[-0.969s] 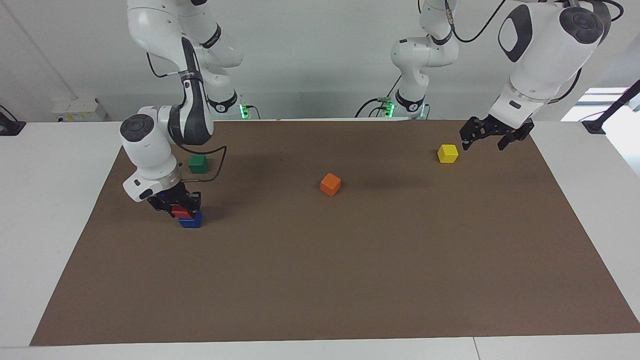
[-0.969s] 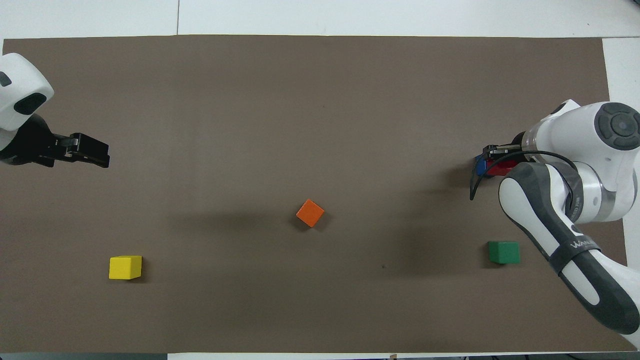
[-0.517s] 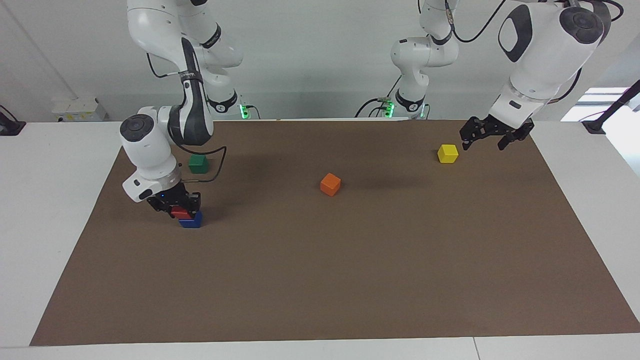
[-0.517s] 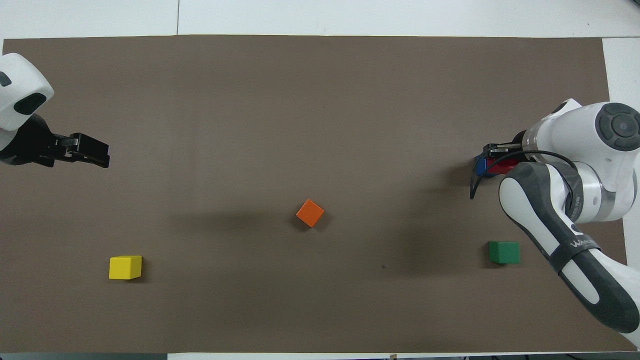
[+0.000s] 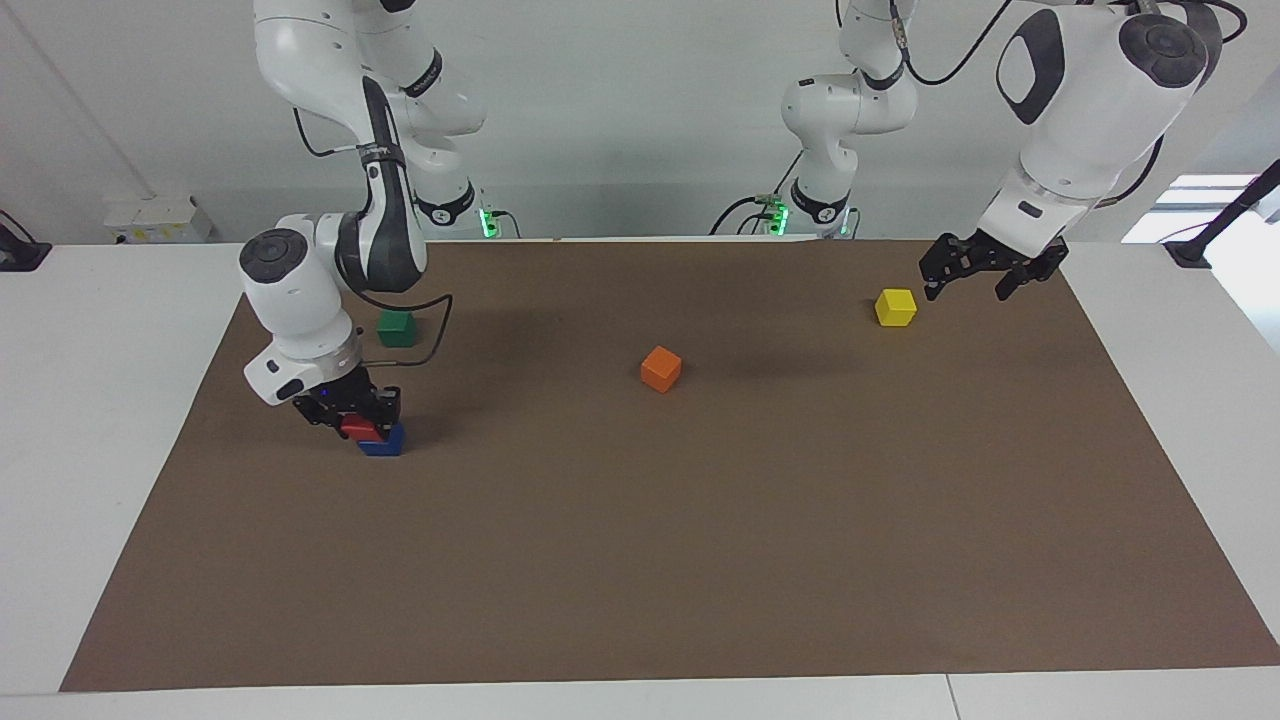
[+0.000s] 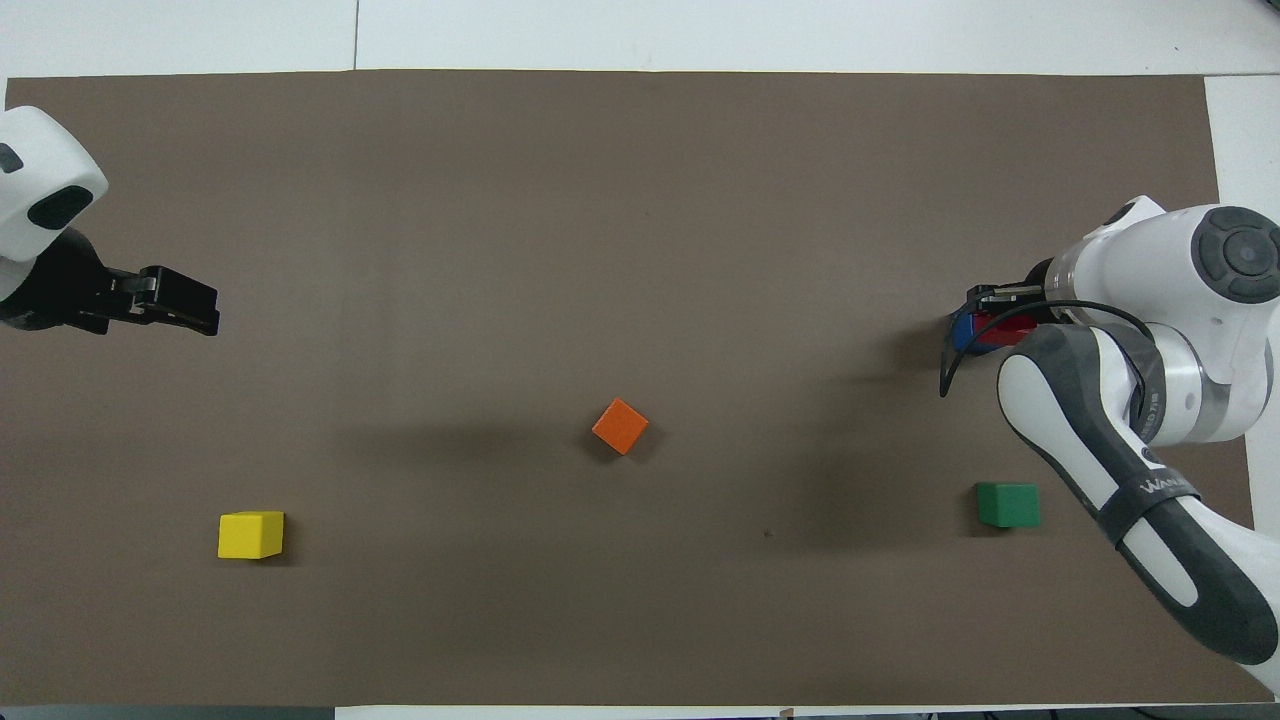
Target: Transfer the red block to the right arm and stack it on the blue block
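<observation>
Change: hardly any since a second ago; right arm (image 5: 300,300) has shifted sideways a touch, load unmoved
Red block (image 5: 359,429): toward the right arm's end of the worktop (image 5: 700,550), resting on the blue block (image 5: 384,442) and slightly off-centre, so seemingly not yet released
Right jaws: clamped on the red block, steadying it on the stack
Left jaws: spread and holding nothing, over the worktop beside the yellow block (image 5: 895,307)
Left arm (image 5: 1060,130): waits, its handover seemingly done
Blue block: farther from the robots than the green block (image 5: 396,327)
</observation>
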You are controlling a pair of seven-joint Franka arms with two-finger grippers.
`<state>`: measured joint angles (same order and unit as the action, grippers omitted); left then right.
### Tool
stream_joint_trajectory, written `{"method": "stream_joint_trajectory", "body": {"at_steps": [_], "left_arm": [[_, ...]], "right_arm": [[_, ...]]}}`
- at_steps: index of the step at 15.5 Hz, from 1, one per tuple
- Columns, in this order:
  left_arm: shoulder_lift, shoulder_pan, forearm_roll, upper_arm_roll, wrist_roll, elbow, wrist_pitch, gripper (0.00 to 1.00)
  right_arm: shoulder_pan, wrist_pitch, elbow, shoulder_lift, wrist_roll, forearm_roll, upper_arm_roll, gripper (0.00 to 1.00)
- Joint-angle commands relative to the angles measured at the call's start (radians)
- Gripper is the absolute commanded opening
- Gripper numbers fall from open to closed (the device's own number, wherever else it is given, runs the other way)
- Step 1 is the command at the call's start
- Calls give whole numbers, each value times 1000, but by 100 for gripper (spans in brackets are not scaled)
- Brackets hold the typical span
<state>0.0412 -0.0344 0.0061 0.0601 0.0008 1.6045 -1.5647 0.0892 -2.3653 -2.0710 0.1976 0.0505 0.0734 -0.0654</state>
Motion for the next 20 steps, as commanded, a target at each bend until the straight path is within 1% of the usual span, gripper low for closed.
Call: {"method": "stream_joint_trajectory", "body": {"at_steps": [1, 2, 3, 4, 6, 14, 15, 17, 20], "left_arm": [[-9, -9, 6, -10, 7, 17, -15, 100], [-9, -10, 6, -10, 7, 17, -15, 100], [-9, -9, 6, -10, 7, 17, -15, 100], [-9, -9, 6, -10, 7, 17, -15, 100], [-9, -10, 6, -10, 7, 17, -15, 100], [-9, -9, 6, -10, 7, 17, -15, 100], [-9, -9, 6, -10, 7, 17, -15, 100], [-9, -9, 6, -10, 7, 17, -15, 100], [-9, -9, 6, -10, 7, 9, -14, 100]], "right_arm": [[14, -22, -9, 23, 3, 19, -11, 0], [14, -22, -9, 22, 5, 19, -10, 13], [14, -20, -9, 23, 3, 19, -10, 36], [14, -19, -9, 22, 5, 19, -10, 63], [14, -17, -11, 20, 5, 19, -10, 100], [14, 0, -3, 20, 6, 11, -11, 100], [12, 27, 20, 20, 8, 3, -11, 100], [9, 136, 90, 16, 8, -7, -13, 100], [3, 259, 160, -23, 3, -15, -17, 100]]}}
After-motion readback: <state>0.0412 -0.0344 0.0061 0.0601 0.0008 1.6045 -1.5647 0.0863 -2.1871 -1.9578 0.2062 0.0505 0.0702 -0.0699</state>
